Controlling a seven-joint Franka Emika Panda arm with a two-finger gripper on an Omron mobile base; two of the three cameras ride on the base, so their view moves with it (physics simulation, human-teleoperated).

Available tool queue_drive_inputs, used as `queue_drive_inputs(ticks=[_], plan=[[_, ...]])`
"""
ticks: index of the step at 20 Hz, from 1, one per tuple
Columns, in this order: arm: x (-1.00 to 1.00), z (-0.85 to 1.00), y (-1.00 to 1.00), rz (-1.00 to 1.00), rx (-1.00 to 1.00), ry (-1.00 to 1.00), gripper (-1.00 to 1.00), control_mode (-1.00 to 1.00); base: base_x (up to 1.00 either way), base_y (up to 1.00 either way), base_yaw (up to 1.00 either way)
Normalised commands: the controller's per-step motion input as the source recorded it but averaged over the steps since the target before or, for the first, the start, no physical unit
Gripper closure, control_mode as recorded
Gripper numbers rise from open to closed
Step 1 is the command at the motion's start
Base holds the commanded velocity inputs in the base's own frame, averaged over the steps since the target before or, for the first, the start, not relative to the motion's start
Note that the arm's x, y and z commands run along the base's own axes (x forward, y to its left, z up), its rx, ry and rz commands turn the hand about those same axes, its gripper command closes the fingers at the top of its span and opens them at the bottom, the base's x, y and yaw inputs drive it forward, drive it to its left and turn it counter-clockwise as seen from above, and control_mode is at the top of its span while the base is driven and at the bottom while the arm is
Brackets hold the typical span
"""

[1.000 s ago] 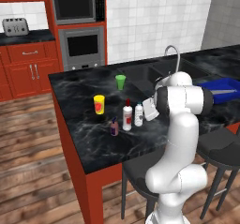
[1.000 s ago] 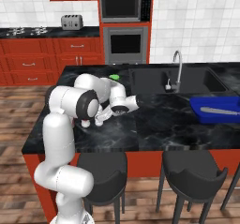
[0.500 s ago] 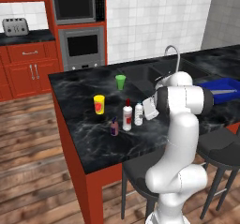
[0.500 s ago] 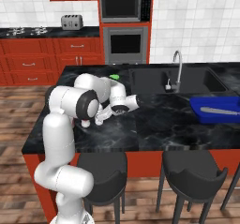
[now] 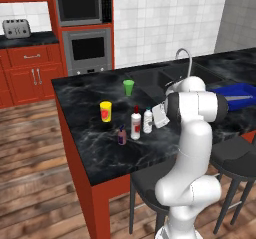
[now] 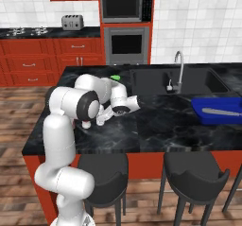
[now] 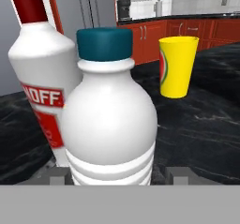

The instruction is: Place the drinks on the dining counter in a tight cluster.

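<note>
Teal-capped bottle (image 7: 108, 120) between parted gripper (image 7: 114, 175) fingers, grip uncertain, beside white bottle (image 7: 40, 78)

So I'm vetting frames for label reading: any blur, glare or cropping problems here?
Hand view: the teal-capped bottle is sharp and evenly lit, hiding part of the red-labelled bottle, whose top is cropped. Left base view: the bottles are small, labels unreadable. Right base view: soft sheen on the dining counter.
</note>
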Motion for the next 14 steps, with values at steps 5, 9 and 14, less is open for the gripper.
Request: queue_drive_inputs(ticks=[5, 9, 14], plan=[[0.0, 0.0, 0.0, 0.0, 0.0, 0.0, -1.0, -1.0, 0.0, 0.0, 0.0], [0.0, 0.0, 0.0, 0.0, 0.0, 0.0, -1.0, -1.0, 0.0, 0.0, 0.0], [0.0, 0.0, 0.0, 0.0, 0.0, 0.0, -1.0, -1.0, 0.0, 0.0, 0.0]])
